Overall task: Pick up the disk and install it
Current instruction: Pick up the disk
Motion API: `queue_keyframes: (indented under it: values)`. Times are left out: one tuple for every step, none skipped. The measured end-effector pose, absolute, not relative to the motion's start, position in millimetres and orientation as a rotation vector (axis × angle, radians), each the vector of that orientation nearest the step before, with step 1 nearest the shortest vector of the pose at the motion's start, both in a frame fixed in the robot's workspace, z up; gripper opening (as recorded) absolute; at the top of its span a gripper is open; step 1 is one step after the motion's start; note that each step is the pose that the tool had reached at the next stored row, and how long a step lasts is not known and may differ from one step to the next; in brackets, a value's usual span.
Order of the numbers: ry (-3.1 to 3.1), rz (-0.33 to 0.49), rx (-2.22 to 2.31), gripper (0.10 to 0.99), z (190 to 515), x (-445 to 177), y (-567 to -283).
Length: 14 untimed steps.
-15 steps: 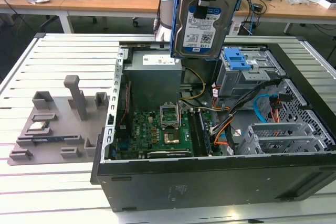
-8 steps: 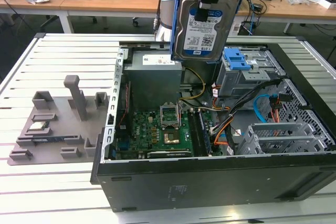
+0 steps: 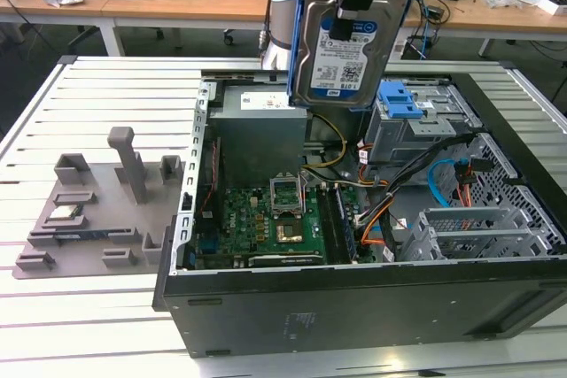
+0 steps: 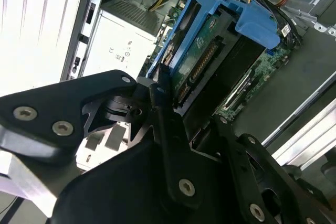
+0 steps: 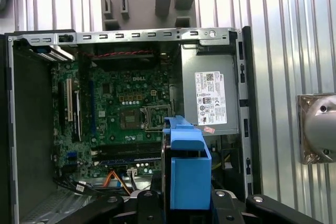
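Above case (image 3: 354, 307), gripper (image 3: 345, 19) around disk (image 3: 341, 64)

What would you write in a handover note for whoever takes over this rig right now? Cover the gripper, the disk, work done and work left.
Gripper: shut on the disk.
Disk: held upright above the open computer case, inside its blue bracket.
Done: the pick-up.
Left: the install; the disk is not yet seated in the case.
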State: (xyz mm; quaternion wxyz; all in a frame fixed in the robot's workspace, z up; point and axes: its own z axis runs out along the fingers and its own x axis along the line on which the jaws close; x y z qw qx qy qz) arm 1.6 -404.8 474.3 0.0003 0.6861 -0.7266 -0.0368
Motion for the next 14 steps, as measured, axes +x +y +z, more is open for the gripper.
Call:
queue_keyframes:
  values:
    - [-2.282,-0.116,2.155,0.361,474.1,1.6,-406.1]
    - [-2.282,-0.116,2.155,0.361,474.0,1.6,-406.7]
    - [-2.282,-0.116,2.155,0.361,473.9,1.6,-407.3]
    - [-2.282,-0.116,2.155,0.361,473.7,1.6,-408.3]
    - [-2.282,-0.116,2.155,0.361,473.6,1.6,-409.0]
    - [-2.282,-0.116,2.155,0.361,473.5,1.6,-409.6]
    - [-2.282,-0.116,2.155,0.361,473.4,1.6,-410.3]
    - [-2.282,-0.116,2.155,0.361,473.3,1.6,-411.2]
    - [-2.282,-0.116,2.155,0.361,473.1,1.6,-412.6]
    - [-2.282,-0.116,2.155,0.361,473.0,1.6,-414.3]
    - [-2.282,-0.116,2.155,0.361,472.9,1.6,-416.2]
    - [-2.282,-0.116,2.155,0.361,472.7,1.6,-418.8]
    - [-2.282,-0.116,2.155,0.361,472.5,1.6,-420.3]
    - [-2.282,-0.116,2.155,0.361,472.4,1.6,-422.1]
